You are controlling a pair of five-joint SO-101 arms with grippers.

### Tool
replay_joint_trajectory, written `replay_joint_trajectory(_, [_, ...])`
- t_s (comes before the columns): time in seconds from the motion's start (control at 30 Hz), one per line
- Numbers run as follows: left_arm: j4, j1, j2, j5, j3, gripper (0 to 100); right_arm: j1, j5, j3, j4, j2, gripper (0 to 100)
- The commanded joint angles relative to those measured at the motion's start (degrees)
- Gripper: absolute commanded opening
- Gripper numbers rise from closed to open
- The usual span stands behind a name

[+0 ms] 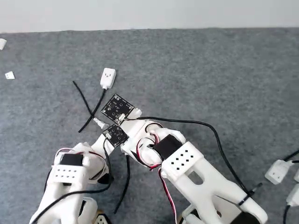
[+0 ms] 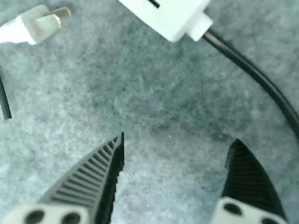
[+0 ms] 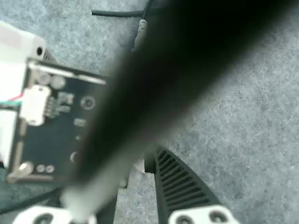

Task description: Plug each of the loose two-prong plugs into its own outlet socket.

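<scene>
Looking down over the grey carpet (image 1: 224,70), found a white outlet socket (image 1: 108,78) lying flat, slots facing up, with its black cord (image 1: 99,100) trailing back toward the arms. Noted a second black cable (image 1: 80,93) crossing that cord a little way from the socket. Saw a loose two-prong plug (image 2: 35,21) near the socket in the left wrist view, apart from it, both prongs bare and not inserted. Found the left gripper (image 2: 177,140) short of the socket, jaws spread wide apart with carpet between them, touching neither plug nor socket. Found the right gripper (image 3: 142,161) just beside a black circuit board (image 3: 56,121) carrying a white connector (image 3: 35,105). Could not tell how the right gripper stood, owing to a blurred dark streak (image 3: 187,60) slanting across that wrist view and covering part of it. Made out, perhaps, another white plug end (image 3: 140,32) on a black lead beyond the streak, though too blurred to be sure. Spotted further white plug or socket pieces (image 1: 279,171) well apart from the socket, far off to its right, and two small white bits (image 1: 9,75) well apart to its left.
</scene>
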Motion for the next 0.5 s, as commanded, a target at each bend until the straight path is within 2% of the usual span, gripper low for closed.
replay_joint_trajectory(0.0, [-4.9,-1.2,-3.3,7.7,0.5,33,1.9,-6.5,-1.7,-5.1,-1.7,0.8])
replay_joint_trajectory(0.17, [-12.2,-5.2,-3.7,21.3,0.7,33,4.7,-15.6,5.8,-23.0,-1.7,0.8])
replay_joint_trajectory(0.27, [-15.8,-7.0,-3.4,29.0,0.7,33,4.4,-16.4,8.4,-27.4,-1.6,0.8])
replay_joint_trajectory(0.33, [-17.1,-7.8,-3.4,31.5,0.7,33,4.3,-16.4,8.4,-27.7,-0.2,0.8])
replay_joint_trajectory(0.47, [-17.8,-8.7,-3.3,32.0,0.7,33,4.3,-16.3,6.2,-27.7,5.7,0.8])
